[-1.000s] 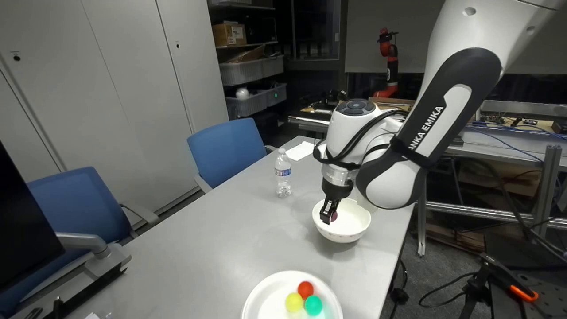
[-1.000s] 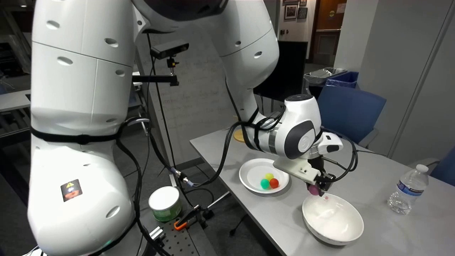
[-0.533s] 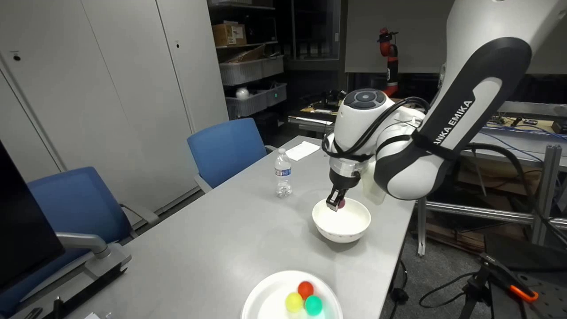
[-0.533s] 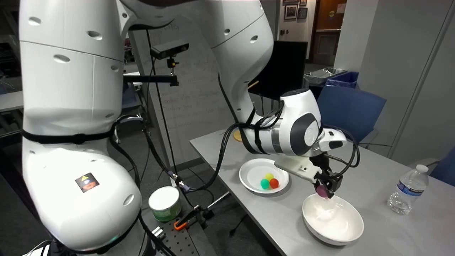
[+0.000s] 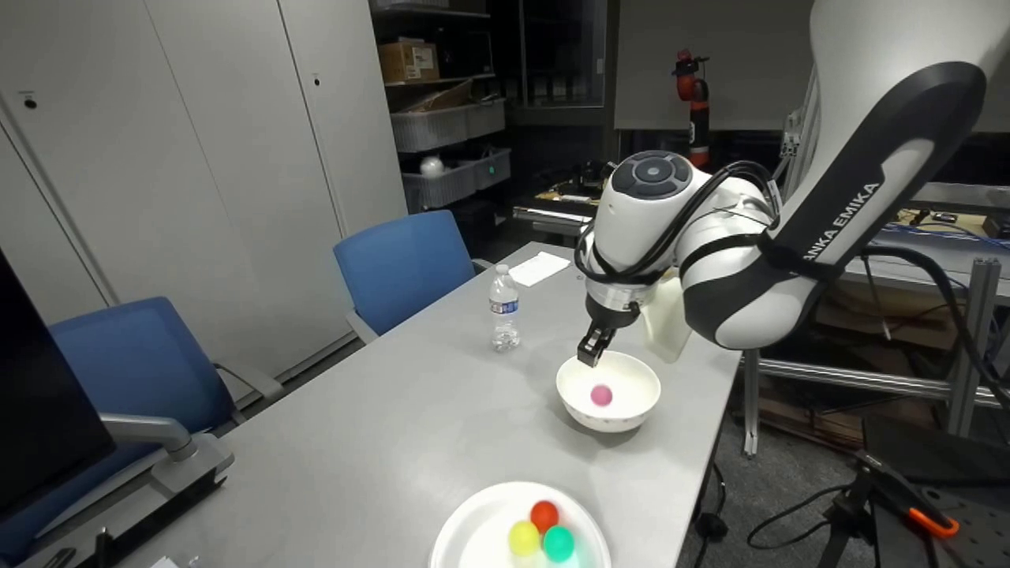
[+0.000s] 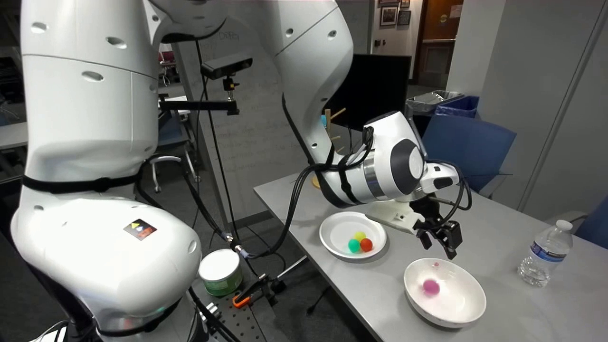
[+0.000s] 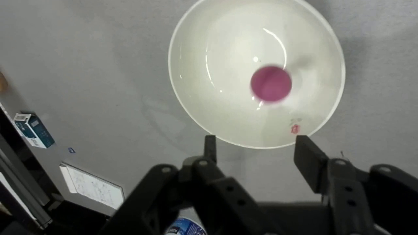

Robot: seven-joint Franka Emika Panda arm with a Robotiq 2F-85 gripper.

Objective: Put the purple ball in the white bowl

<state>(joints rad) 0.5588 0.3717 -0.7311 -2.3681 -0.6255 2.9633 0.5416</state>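
Note:
The purple ball is inside the white bowl on the grey table. In an exterior view, the ball lies in the bowl, on the side nearer the plate. The wrist view also shows the ball within the bowl, apart from the fingers. My gripper is open and empty, its fingertips over the bowl's near rim in that view. In both exterior views the gripper is above the bowl's edge; its two fingers are clearly spread.
A flat white plate holds red, yellow and green balls. A water bottle stands near the bowl. A white notepad and a small box lie near a table edge. Blue chairs line the table.
The gripper held the purple ball over the bowl and moved slightly across it. It has since opened and risen a little, and the ball has dropped into the bowl.

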